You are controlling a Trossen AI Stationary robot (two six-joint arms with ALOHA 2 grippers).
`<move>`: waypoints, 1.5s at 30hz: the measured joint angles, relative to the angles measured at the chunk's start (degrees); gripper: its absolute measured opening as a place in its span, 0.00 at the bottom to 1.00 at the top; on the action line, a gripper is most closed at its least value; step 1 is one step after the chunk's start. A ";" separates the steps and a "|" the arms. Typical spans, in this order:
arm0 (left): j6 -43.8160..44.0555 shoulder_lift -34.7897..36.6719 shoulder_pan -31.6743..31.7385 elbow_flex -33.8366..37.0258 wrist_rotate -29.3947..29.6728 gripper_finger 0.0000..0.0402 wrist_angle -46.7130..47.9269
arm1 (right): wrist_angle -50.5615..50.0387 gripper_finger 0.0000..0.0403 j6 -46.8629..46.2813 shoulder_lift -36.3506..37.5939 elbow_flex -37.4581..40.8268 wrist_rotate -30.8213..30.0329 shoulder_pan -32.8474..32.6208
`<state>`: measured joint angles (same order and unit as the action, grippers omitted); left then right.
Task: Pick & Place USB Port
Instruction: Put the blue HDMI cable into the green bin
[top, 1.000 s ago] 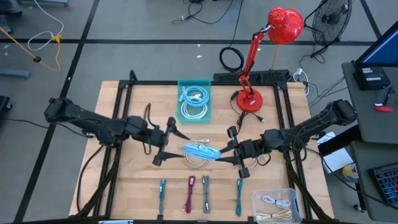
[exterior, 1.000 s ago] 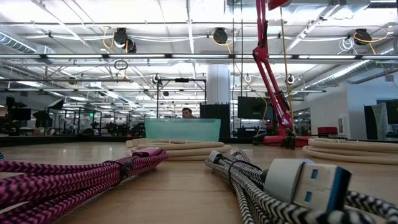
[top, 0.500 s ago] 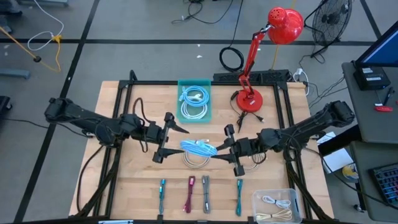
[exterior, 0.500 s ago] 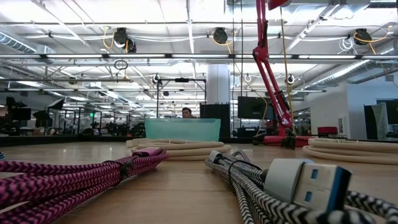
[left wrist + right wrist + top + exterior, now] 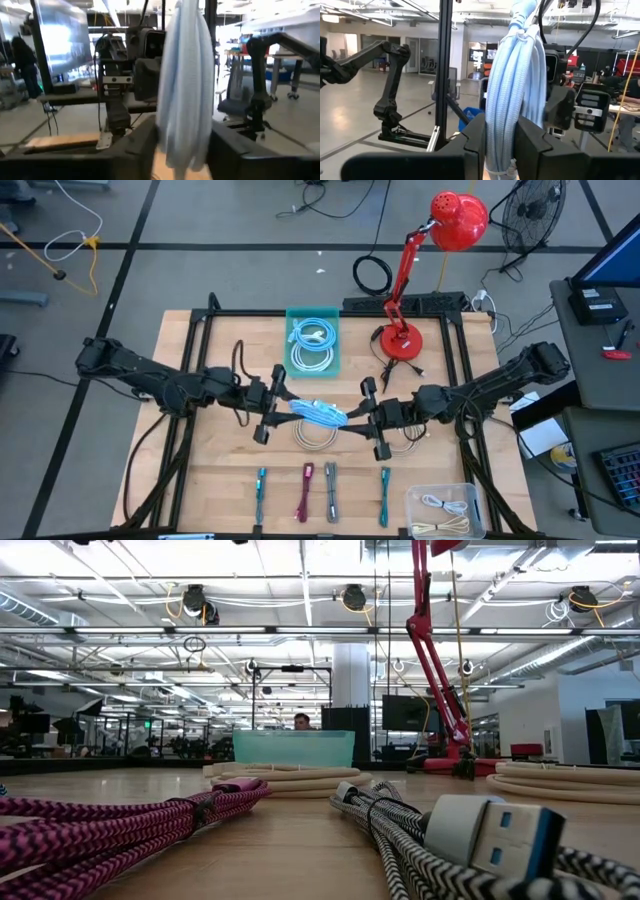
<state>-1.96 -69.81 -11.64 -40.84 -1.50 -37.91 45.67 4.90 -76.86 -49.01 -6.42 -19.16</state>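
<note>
Jaws of the right gripper clamp the blue cable (image 5: pixel 319 413), those of the left are around it, whether fully clamped cannot be told; low view shows neither.

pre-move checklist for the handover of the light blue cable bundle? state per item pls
1. Right tool clamped on the light blue cable bundle: ok, the right wrist view shows both fingers pressed against it.
2. Left tool around the bundle's other end: ok, bundle sits between its fingers.
3. Left tool fully clamped: cannot tell.
4. Bundle lifted off the table: ok, it hangs between the two arms.
5. Teal bin has room: not ok for certain, two coiled cables already lie in it.
</note>
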 joint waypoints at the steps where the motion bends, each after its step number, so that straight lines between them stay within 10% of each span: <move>1: 0.97 -0.28 0.09 0.00 0.06 0.27 -1.03 | 0.07 0.14 0.24 0.00 0.00 0.02 0.00; 4: 3.25 -0.74 0.52 -0.02 0.19 0.09 -2.79 | 0.27 0.14 0.59 0.04 -0.07 -0.08 0.00; 10: 14.17 -0.75 1.10 -0.02 6.44 0.08 -3.70 | -2.11 0.24 0.26 0.15 -0.11 -0.95 0.03; 16: 27.15 2.56 7.32 -0.02 5.84 0.08 3.98 | -8.78 0.41 0.47 3.02 -0.08 -16.48 -2.15; 33: 57.69 0.86 48.03 -0.07 -25.45 0.08 26.58 | -11.14 0.55 7.65 7.16 0.00 -26.65 -10.49; 45: 53.91 -15.27 43.97 -13.32 -24.59 0.08 47.20 | -10.59 0.56 7.94 7.13 0.00 -26.98 -10.97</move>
<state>51.95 -85.08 32.33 -54.16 -26.10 9.29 35.07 12.84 -69.73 -49.01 -33.39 -30.13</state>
